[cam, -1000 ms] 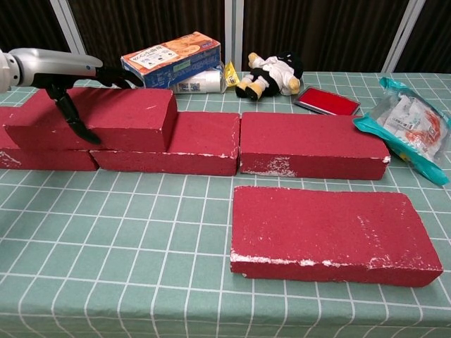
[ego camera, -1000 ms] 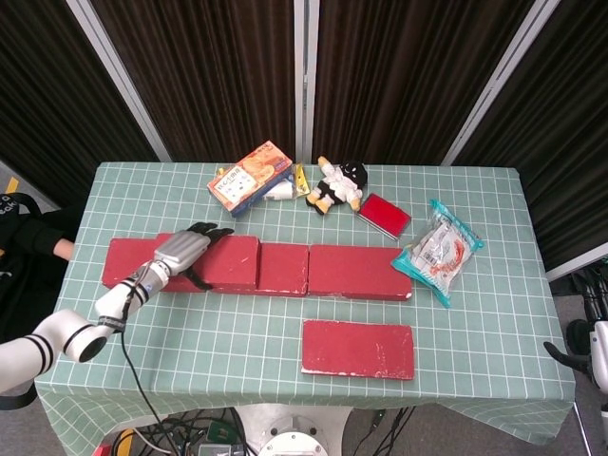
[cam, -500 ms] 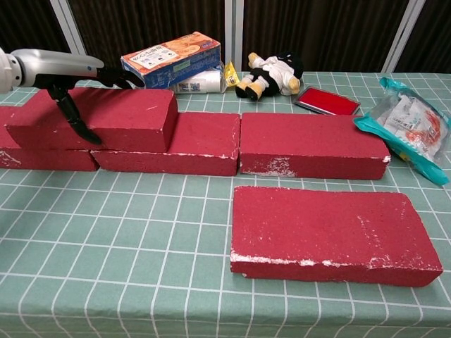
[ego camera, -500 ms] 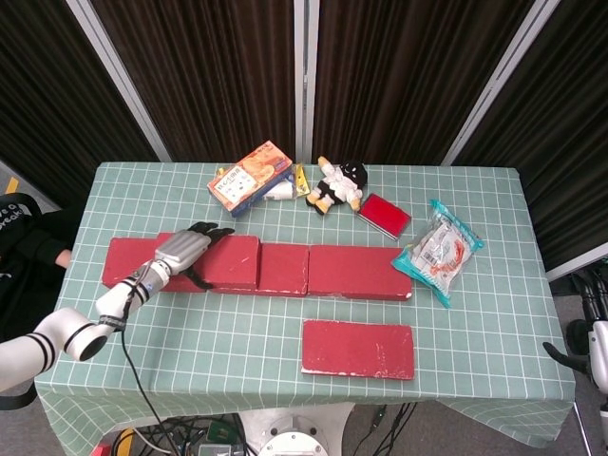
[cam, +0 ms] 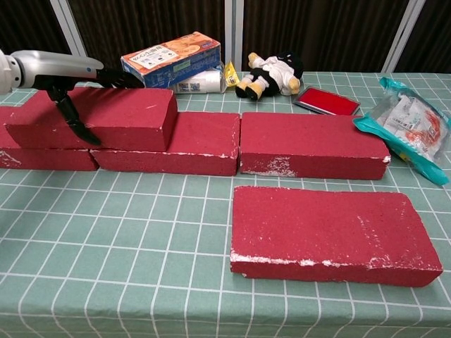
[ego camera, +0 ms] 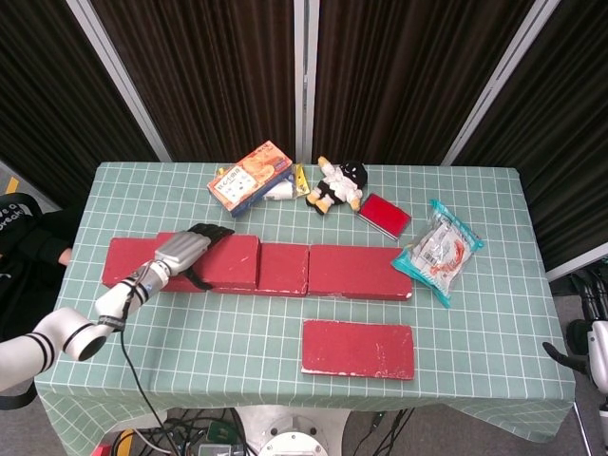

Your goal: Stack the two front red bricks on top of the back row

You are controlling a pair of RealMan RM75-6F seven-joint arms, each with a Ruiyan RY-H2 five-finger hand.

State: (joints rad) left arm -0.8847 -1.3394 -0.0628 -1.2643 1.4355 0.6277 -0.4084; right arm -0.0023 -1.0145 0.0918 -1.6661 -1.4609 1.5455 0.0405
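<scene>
A red brick (ego camera: 233, 260) (cam: 123, 116) lies stacked on the left part of the back row. My left hand (ego camera: 183, 252) (cam: 60, 69) holds it, fingers over its top and thumb down its front face. The back row is three red bricks end to end: left (ego camera: 122, 262) (cam: 35, 158), middle (ego camera: 284, 269) (cam: 204, 141) and right (ego camera: 357, 272) (cam: 310, 144). A second front red brick (ego camera: 358, 349) (cam: 331, 232) lies flat alone near the front edge. Only a sliver of my right arm (ego camera: 598, 353) shows, beyond the table's right edge.
Along the back stand a snack box (ego camera: 251, 177) (cam: 171, 58), a plush doll (ego camera: 339, 185) (cam: 271, 74) and a small red case (ego camera: 385, 215) (cam: 328, 101). A crinkly snack bag (ego camera: 439, 251) (cam: 412, 127) lies right of the back row.
</scene>
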